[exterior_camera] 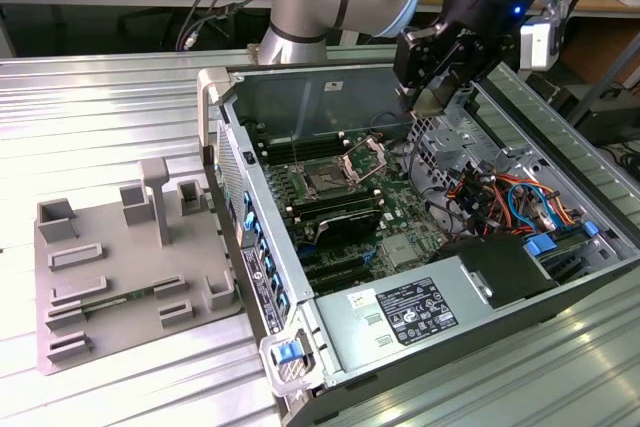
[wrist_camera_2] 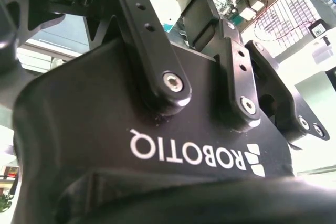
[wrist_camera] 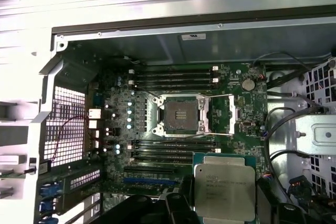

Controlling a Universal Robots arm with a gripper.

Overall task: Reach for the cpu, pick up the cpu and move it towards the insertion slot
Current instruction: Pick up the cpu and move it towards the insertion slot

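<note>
The cpu point(wrist_camera: 224, 191), a silver square chip with a green rim, sits between my gripper's dark fingers point(wrist_camera: 176, 207) in the first wrist view. In the exterior view my gripper point(exterior_camera: 435, 99) hangs over the far right part of the open computer case, shut on the cpu point(exterior_camera: 431, 100). The insertion slot point(exterior_camera: 325, 182) lies lower and toward the exterior view's left of the gripper, on the green motherboard. Its metal bracket point(exterior_camera: 365, 159) is swung open. In the first wrist view the insertion slot point(wrist_camera: 181, 115) shows a dark centre inside a silver frame, a short way beyond the held chip. The second wrist view shows the gripper's black body point(wrist_camera_2: 157, 129).
Black memory slots point(wrist_camera: 173, 77) flank the socket on both sides. A metal drive cage point(exterior_camera: 445, 142) and orange and blue cables point(exterior_camera: 510, 197) lie under and right of the gripper. A power supply point(exterior_camera: 410, 312) fills the near end. A grey tray fixture point(exterior_camera: 130, 267) lies outside the case at left.
</note>
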